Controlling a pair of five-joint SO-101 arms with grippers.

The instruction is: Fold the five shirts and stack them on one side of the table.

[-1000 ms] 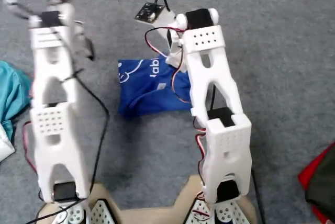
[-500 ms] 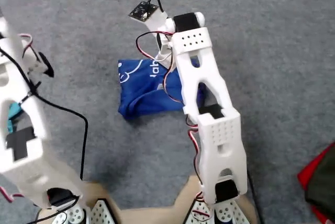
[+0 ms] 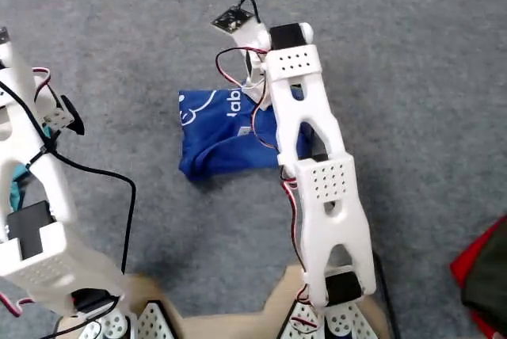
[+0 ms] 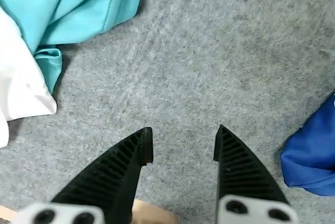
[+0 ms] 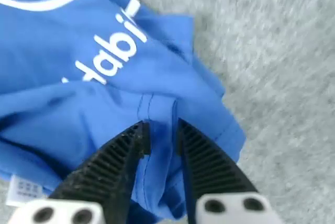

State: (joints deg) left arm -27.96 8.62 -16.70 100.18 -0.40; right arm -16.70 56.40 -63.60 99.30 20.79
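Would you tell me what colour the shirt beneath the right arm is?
Blue shirt with white print; clearest in the right wrist view.

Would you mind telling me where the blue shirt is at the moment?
In the high view the blue shirt lies near the middle of the table, partly under the right arm, with the right gripper over it.

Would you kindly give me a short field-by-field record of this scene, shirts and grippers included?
Blue shirt: folded, mid-table
Teal shirt: loose, beside white shirt
Left gripper: open, over bare table
Right gripper: over the blue shirt
Red garment: at the high view's right edge
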